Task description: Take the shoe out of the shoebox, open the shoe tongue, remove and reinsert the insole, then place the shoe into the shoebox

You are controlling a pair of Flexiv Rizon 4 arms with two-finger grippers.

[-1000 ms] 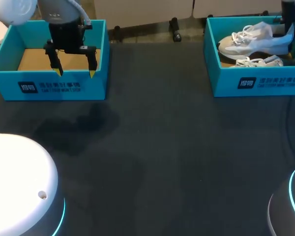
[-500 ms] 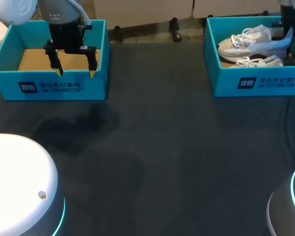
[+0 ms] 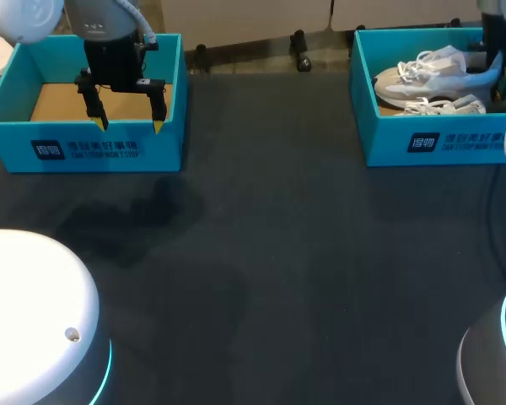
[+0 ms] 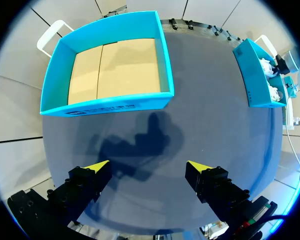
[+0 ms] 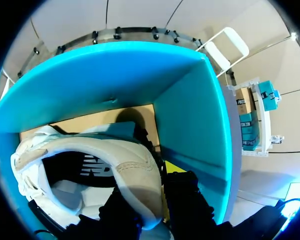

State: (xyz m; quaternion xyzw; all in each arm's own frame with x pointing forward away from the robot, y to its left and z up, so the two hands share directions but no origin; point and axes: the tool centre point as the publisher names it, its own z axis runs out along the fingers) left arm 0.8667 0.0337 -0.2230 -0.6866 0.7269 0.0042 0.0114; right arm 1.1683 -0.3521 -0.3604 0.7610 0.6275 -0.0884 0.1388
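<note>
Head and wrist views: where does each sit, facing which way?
Head view: above, behind, looking down on the table; left arm, right arm show.
Left wrist: over the table, facing the empty shoebox past its open left gripper.
Right wrist: inside the second shoebox, right gripper shut on the shoe.
Head and left wrist share the empty shoebox.

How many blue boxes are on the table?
2. One blue box, empty, sits far left; the other sits far right, where the right pincer grips a white shoe.
</note>
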